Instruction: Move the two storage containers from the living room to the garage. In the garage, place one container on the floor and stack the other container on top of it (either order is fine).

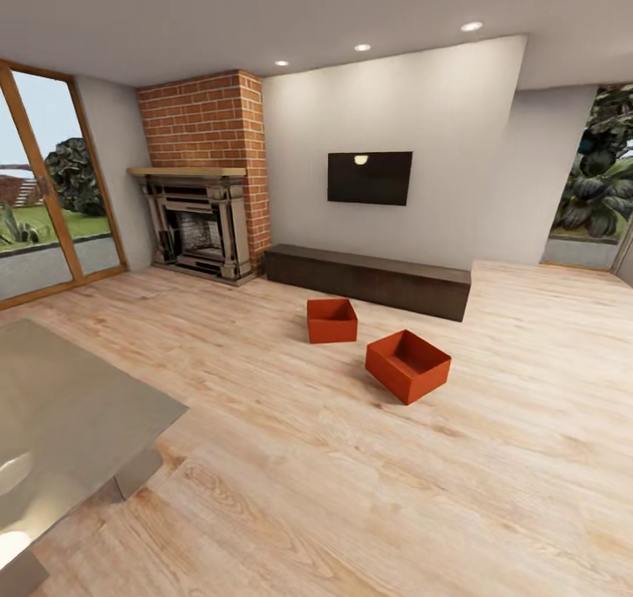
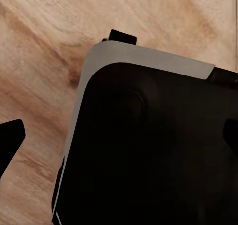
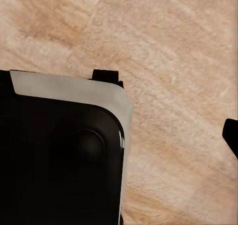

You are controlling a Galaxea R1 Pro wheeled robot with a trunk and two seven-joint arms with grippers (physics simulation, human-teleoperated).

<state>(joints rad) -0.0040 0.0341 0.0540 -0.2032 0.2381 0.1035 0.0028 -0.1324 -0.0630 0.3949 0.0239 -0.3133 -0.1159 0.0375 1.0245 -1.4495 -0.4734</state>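
Nearest in the head view, a glass-topped low table (image 1: 61, 412) occupies the lower left corner on the light wood plank floor (image 1: 352, 491). Beyond it, open planks lead to the two storage containers: the nearer container (image 1: 408, 365) sits angled, the farther container (image 1: 331, 320) just beside it, apart, both upright and unobstructed. Behind stand a dark low cabinet (image 1: 369, 279), a brick fireplace (image 1: 207, 184) and a wall television (image 1: 369, 178). In the wrist views, dark fingertips (image 2: 10, 138) show only at the picture edges over the robot's dark base (image 2: 148, 150); whether either gripper is spread cannot be told.
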